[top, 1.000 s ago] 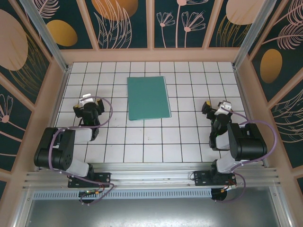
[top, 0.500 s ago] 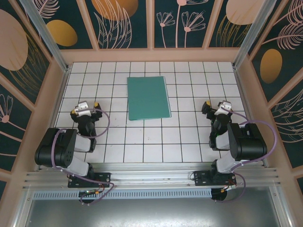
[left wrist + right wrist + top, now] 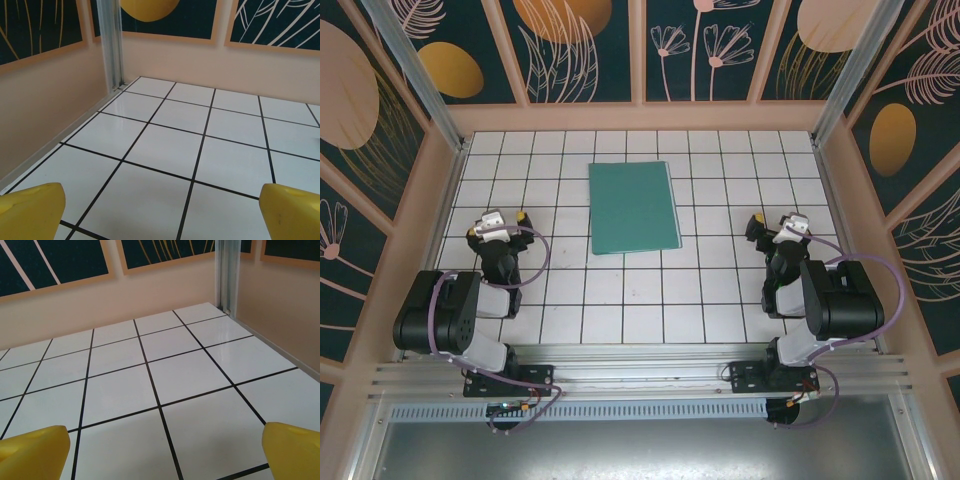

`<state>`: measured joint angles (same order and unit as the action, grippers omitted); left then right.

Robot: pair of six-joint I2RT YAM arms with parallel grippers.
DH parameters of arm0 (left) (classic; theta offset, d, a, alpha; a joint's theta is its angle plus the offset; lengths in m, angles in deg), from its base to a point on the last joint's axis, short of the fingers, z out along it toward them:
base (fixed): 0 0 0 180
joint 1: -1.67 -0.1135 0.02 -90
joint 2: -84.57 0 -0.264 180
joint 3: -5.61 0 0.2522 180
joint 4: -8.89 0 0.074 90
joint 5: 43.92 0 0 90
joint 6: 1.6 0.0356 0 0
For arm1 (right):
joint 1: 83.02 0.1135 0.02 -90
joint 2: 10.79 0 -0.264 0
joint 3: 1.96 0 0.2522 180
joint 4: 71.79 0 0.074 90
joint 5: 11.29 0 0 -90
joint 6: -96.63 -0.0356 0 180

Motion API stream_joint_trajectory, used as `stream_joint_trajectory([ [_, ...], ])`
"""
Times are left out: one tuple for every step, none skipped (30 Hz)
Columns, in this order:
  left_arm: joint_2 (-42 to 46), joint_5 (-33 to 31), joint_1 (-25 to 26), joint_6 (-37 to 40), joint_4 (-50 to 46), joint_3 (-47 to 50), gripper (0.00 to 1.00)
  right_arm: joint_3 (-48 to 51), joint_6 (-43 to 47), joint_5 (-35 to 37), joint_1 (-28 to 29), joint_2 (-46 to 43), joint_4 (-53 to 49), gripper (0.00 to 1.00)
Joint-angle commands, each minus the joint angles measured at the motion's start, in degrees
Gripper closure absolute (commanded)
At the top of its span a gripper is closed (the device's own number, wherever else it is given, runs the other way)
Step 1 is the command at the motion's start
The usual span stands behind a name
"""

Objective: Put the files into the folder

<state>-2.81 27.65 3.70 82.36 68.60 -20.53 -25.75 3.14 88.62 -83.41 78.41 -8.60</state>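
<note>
The folder (image 3: 634, 207), a plain teal-green rectangle, lies flat and closed on the white tiled table, at the far middle in the top view. The files are out of view. My left gripper (image 3: 498, 224) hovers low over the tiles to the folder's left, a couple of tiles away, open with nothing between its yellow fingertips (image 3: 30, 210). My right gripper (image 3: 777, 222) sits to the folder's right, about as far off, also open and empty, yellow fingertips (image 3: 292, 450) wide apart. Both wrist views look across bare tiles toward the back wall.
Peach walls (image 3: 640, 116) ring the tiled table (image 3: 640, 290) at the back and both sides. A metal post (image 3: 111, 45) stands in the far left corner and another post (image 3: 227, 275) in the far right. Tiles between the arms lie bare.
My left gripper has swung a little to the left and drawn back toward its base. The right arm and the folder have stayed put.
</note>
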Motion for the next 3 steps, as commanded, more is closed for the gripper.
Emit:
stream_joint_trajectory([
  [0.36,0.45,-0.26,-0.63,1.63,0.1,0.01,-1.06,1.14,-0.51,0.21,0.58,2.05,0.01],
  [0.45,0.44,-0.26,-0.68,1.65,0.07,0.01,-1.11,1.35,-0.58,0.35,0.58,2.01,0.01],
  [0.4,0.45,-0.26,-0.64,1.61,0.08,0.01,-1.14,1.67,-0.63,0.59,0.58,2.01,0.01],
])
